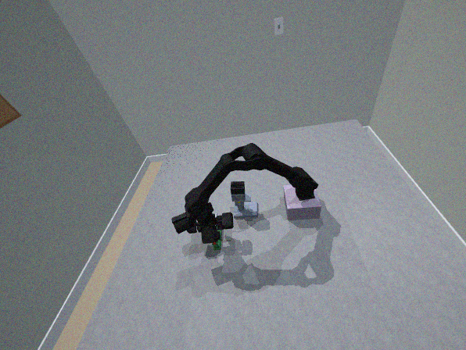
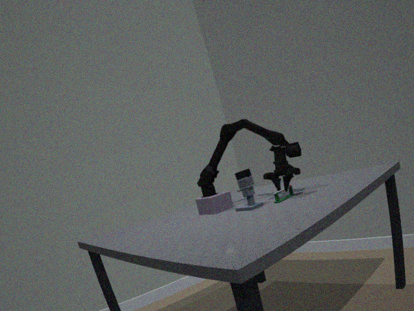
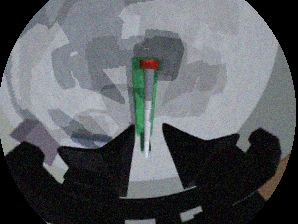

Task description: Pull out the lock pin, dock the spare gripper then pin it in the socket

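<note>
All three views are dim and heavily grained, with soft, low-contrast edges. Several overlapping grey shadows of the black jointed robot arm (image 1: 242, 164) are cast across the pale grey speckled table top (image 1: 352, 250), so more than one overhead light is implied. The wrist view is bounded by a black circular fisheye mask, with bending at its rim.

The black arm (image 1: 250, 160) arches from a pink base block (image 1: 302, 207) over to the left, its gripper (image 1: 213, 236) pointing down onto a pale grey pin (image 1: 218, 243) with a red head lying on a green holder. A dark-topped mount (image 1: 239, 195) on a pale plate stands between them.
</note>
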`<state>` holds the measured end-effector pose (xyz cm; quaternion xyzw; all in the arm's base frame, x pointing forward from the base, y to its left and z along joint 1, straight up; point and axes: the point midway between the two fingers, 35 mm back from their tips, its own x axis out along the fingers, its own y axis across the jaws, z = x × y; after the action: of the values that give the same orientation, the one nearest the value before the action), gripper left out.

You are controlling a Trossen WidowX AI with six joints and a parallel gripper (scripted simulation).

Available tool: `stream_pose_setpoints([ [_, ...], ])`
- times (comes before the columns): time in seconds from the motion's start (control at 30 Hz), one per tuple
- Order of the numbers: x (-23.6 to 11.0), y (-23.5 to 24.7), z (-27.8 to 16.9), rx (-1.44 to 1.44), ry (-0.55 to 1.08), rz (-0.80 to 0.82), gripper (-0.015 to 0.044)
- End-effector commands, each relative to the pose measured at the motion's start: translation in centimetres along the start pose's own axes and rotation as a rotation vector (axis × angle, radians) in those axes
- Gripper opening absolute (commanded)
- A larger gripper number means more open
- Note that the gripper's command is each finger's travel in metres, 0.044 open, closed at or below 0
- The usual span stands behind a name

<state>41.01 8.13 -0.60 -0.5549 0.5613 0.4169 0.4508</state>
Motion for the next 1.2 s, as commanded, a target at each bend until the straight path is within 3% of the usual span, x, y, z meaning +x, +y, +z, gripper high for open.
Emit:
stream_pose_setpoints([
  [0.0, 0.7, 0.2, 0.2, 0.001, -0.003, 0.005, 0.0180],
  [0.47, 2.3, 0.3, 0.7, 0.001, -0.003, 0.005, 0.0180],
  [0.67, 2.3, 0.3, 0.7, 0.001, -0.003, 0.005, 0.0023],
  [1.17, 0.9, 0.2, 0.4, 0.001, -0.003, 0.005, 0.0000],
])
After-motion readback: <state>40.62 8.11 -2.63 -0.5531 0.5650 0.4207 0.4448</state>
